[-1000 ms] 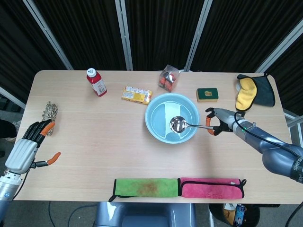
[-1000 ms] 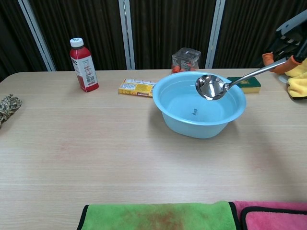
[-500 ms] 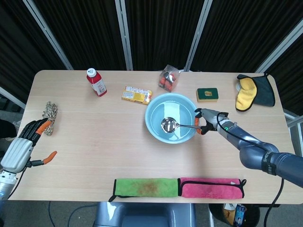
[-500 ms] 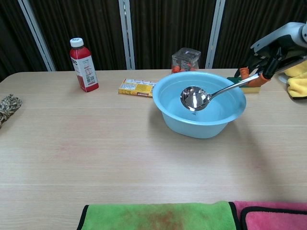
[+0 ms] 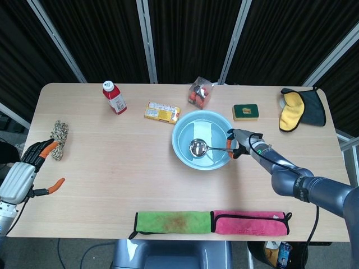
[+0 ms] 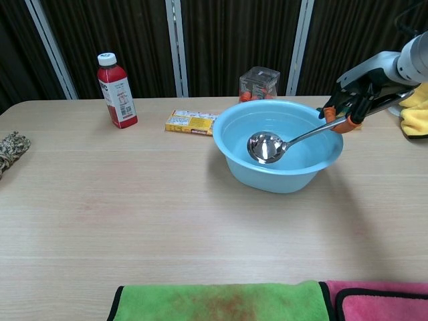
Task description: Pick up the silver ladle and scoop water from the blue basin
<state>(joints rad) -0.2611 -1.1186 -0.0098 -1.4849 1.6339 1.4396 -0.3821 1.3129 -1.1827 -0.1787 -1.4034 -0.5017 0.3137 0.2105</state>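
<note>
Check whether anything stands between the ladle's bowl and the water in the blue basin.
Nothing visible does. The right hand holds the silver ladle by its handle, and the ladle's bowl is already inside the blue basin, past its rim. The basin's interior shows only water, with no other object in the scoop's path.

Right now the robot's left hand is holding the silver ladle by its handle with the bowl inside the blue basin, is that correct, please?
Not quite: it is the right hand that holds the silver ladle by its handle, with the bowl inside the blue basin, as the chest view shows. The left hand holds nothing, at the far left table edge in the head view.
</note>
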